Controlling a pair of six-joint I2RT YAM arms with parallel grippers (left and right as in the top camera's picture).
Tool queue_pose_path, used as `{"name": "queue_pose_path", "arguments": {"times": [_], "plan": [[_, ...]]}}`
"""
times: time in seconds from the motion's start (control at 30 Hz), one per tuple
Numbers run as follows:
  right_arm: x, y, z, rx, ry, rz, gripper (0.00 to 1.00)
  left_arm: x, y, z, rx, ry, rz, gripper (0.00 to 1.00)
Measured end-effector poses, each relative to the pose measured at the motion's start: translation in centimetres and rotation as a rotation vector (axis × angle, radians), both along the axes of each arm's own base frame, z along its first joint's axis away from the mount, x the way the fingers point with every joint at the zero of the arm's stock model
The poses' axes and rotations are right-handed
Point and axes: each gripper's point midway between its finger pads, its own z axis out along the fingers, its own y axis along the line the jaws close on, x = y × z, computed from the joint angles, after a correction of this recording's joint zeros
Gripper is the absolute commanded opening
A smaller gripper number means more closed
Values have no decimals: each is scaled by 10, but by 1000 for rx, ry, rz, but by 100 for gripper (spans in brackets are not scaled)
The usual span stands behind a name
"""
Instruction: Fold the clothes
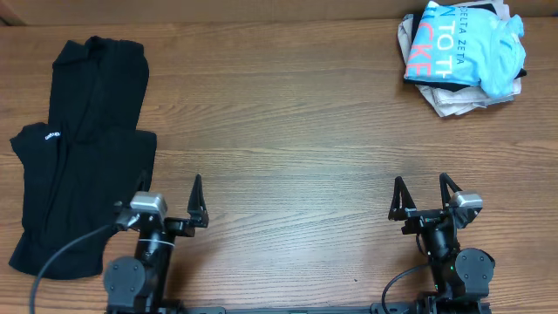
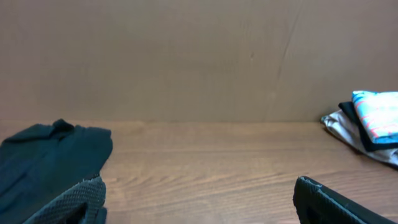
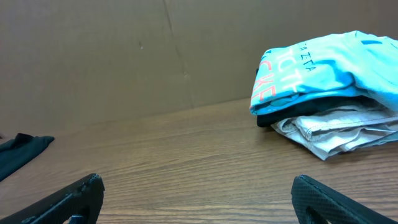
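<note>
The clothes, a light blue T-shirt (image 1: 462,44) with white and orange lettering, lie bunched on top of a small pile at the table's far right corner. The T-shirt also shows in the right wrist view (image 3: 323,62) and, at the right edge, in the left wrist view (image 2: 379,115). My left gripper (image 1: 170,187) sits open near the front edge, left of centre, its fingers wide apart, the left one over the edge of a black garment. My right gripper (image 1: 421,183) is open too, near the front right, with nothing between its fingers (image 3: 198,183). Both are far from the T-shirt.
Under the T-shirt lie a black garment and a crumpled off-white one (image 3: 336,127). A large black garment (image 1: 78,148) is spread along the table's left side, partly beneath the raised left gripper. A brown wall backs the wooden table (image 1: 288,131).
</note>
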Motion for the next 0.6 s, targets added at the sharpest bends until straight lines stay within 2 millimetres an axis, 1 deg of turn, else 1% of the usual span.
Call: {"name": "queue_pose_path", "arguments": {"times": [0.1,0.33,0.5,0.6], "plan": [[0,0,0,0,0,0,100,-1,4,-16,0,-6,14,100],[0,0,0,0,0,0,100,2,13,-35,1,6,54,100],[0,0,0,0,0,0,100,4,15,-66,3,91,63,100],[0,0,0,-1,-1,0,100,4,15,-67,3,93,63,100]]}}
